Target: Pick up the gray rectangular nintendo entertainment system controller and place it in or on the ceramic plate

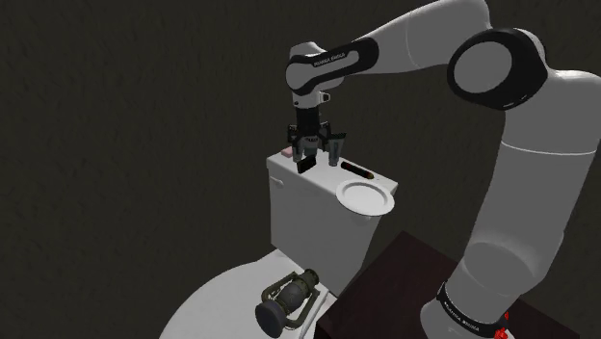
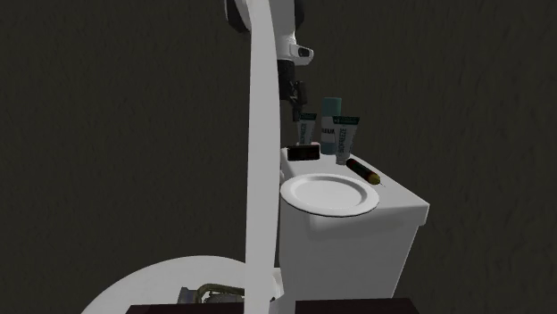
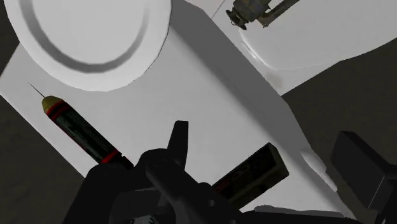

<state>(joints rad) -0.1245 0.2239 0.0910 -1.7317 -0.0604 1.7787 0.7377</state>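
The controller (image 2: 303, 153) is a dark, flat rectangular block near the far end of the white toilet tank lid (image 1: 323, 183); it also shows in the shoulder view (image 1: 306, 164) and the wrist view (image 3: 251, 175). A white round plate (image 1: 366, 197) rests on the lid's nearer end, seen too from the second exterior camera (image 2: 328, 194) and from the wrist (image 3: 95, 38). My black gripper (image 1: 313, 149) hangs open just above the controller, pointing down. From the wrist, the gripper (image 3: 232, 165) straddles the controller without touching it.
Two upright tubes (image 2: 335, 129) stand right behind the controller, close to my fingers. A dark pen with red bands (image 3: 79, 130) lies between controller and plate. A lantern (image 1: 289, 300) sits on the toilet lid below. My dark stand (image 1: 405, 289) is beside the toilet.
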